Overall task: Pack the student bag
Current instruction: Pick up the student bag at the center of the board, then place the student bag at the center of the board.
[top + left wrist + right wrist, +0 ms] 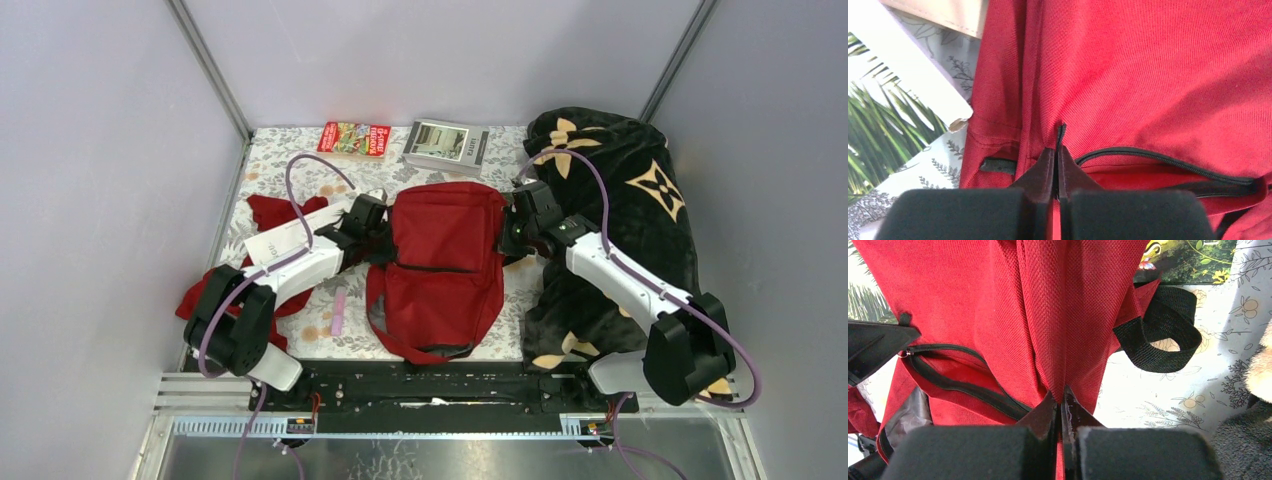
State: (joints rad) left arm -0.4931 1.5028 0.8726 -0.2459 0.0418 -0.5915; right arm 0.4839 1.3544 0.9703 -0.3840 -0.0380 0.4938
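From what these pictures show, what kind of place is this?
Probably a robot test cell, not a home: plain grey wall panels in metal framing enclose a floral-print tablecloth, and two white-and-black robot arms are bolted to a black rail at its near edge.

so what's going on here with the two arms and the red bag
Both arms have hold of the red backpack, one from each side. The left pincer is pinched on a black zipper tab at the bag's edge, and the right pincer is clamped on a fold of its fabric. One zipper gapes open. A grey book and a red book lie behind the bag, not packed yet.
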